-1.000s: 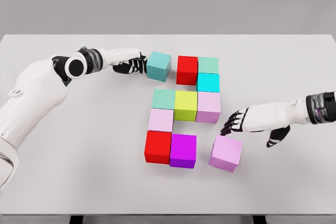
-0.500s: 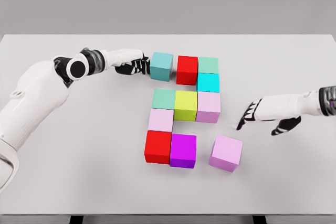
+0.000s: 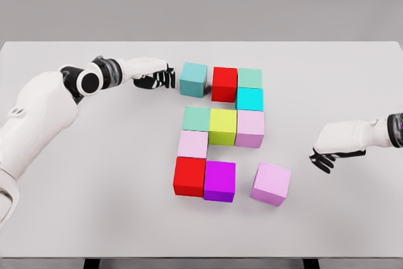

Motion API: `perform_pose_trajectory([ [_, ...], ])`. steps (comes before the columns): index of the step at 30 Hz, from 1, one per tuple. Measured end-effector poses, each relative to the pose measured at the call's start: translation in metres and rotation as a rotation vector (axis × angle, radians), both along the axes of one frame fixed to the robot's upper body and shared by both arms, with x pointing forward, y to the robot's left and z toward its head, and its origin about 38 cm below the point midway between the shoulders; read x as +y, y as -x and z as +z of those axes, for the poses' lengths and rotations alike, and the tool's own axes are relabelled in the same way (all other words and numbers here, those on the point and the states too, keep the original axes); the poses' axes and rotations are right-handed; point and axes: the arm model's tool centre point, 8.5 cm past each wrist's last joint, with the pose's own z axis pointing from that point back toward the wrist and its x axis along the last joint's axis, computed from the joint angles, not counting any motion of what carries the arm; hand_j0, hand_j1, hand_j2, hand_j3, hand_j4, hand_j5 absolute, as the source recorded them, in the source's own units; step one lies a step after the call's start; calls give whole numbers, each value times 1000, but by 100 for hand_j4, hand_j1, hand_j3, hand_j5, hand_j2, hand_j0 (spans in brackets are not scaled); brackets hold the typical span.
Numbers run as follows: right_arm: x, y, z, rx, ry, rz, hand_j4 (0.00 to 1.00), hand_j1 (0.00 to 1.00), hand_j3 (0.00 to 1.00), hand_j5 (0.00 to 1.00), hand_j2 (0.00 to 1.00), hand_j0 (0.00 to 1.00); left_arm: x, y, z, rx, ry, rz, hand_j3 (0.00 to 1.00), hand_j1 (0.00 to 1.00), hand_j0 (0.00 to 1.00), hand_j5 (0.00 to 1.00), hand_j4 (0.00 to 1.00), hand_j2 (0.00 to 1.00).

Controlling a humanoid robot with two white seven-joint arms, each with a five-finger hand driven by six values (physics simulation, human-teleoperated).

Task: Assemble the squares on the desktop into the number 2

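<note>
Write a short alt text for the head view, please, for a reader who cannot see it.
Coloured cubes on a white table nearly form a 2: the teal cube at top left and the pink cube at bottom right sit slightly apart from the rest. The left hand is beside the teal cube; the right hand is curled near the right edge.

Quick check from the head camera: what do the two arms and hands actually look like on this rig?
Both arms have smooth white shells. The left arm shows a white round joint cap with a black centre and a grey-black ribbed wrist band. The left hand and right hand have white backs and black fingers.
</note>
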Motion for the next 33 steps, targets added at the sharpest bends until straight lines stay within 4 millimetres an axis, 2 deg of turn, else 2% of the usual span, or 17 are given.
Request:
perform_pose_trajectory([
  [5, 6, 8, -8, 3, 31, 40, 11, 11, 11, 11, 11, 11, 1, 0, 0, -17, -36, -7, 45, 45, 45, 45, 45, 45],
  [12, 15, 20, 0, -10, 28, 92, 12, 12, 12, 12, 12, 12, -5, 0, 4, -56, -95, -37, 45, 45, 45, 45, 45, 45],
  [19, 17, 29, -5, 14, 23, 104, 12, 12, 12, 12, 12, 12, -6, -1, 7, -109, -198, -61, 45, 45, 45, 45, 45, 45],
  [27, 19, 35, -16, 44, 17, 108, 12, 12, 12, 12, 12, 12, -16, 4, 9, -116, -240, -105, 45, 45, 45, 45, 45, 45],
  [33, 21, 34, -14, 39, 16, 112, 11, 11, 11, 11, 11, 11, -19, 5, 12, -115, -239, -116, 45, 45, 45, 45, 45, 45],
])
